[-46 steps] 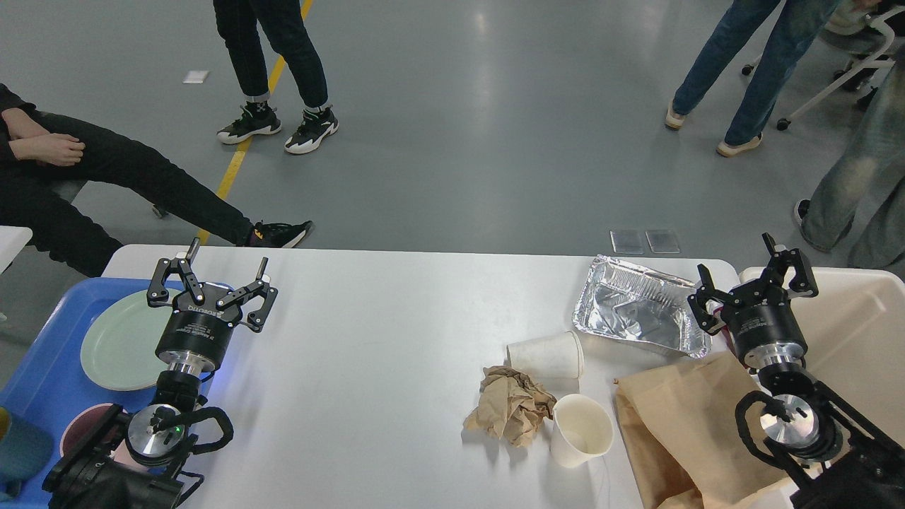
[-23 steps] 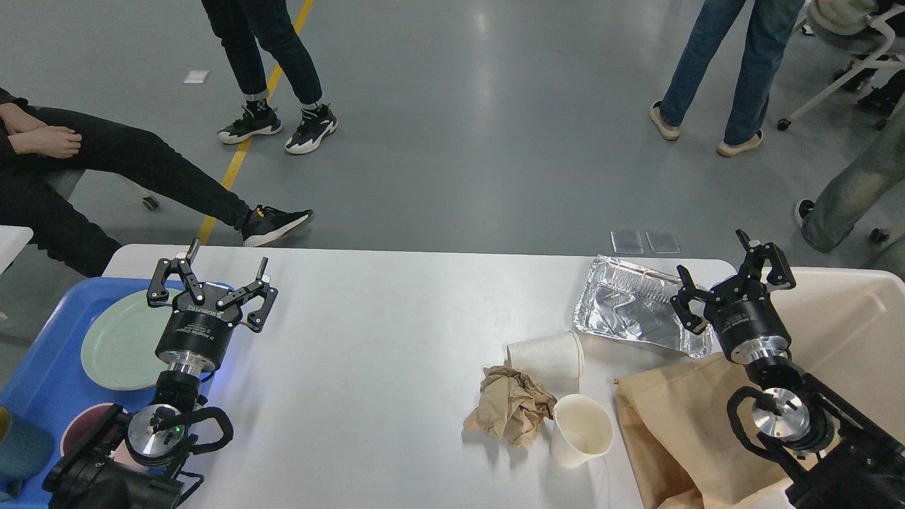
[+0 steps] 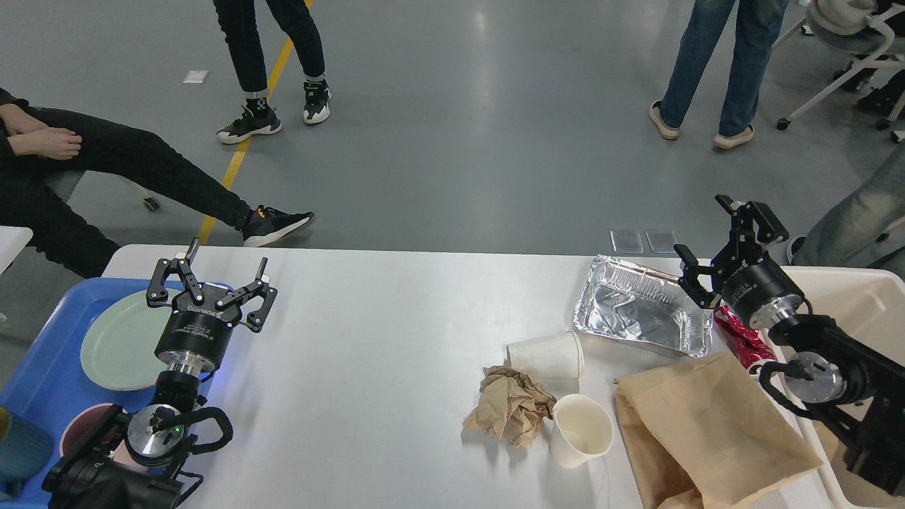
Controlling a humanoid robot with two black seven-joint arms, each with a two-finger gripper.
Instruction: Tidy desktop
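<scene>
Head view, only camera I have. Using the foil tray (image 3: 640,311) as landmark, it sits at the far right of the desktop (image 3: 368,353).

Litter on the desktop: one paper cup (image 3: 546,354) on its side just near-left of the foil tray, a second cup (image 3: 581,429) upright nearer me, a crumpled brown paper wad (image 3: 510,405) touching or nearly touching both. A flat brown paper bag (image 3: 707,431) lies near-right of the tray, its near corner over the desktop edge. A crushed red can (image 3: 741,339) sits just right of the tray; can't tell if it's on the desktop or against the beige bin (image 3: 848,311).

My right gripper (image 3: 728,237) hovers above the tray's far-right corner, fingers spread, holding nothing. My left gripper (image 3: 212,283) is well left of the tray, at the edge of the blue tray (image 3: 42,375), also spread and empty.

Blue tray already holds a green plate (image 3: 120,339), a pinkish bowl (image 3: 81,428) and a teal cup (image 3: 21,445). Looks like the dish side is done.

My read: roughly halfway. Most rubbish is still out. What I see of the bin has a brown piece in it, though the arm hides part of it.
</scene>
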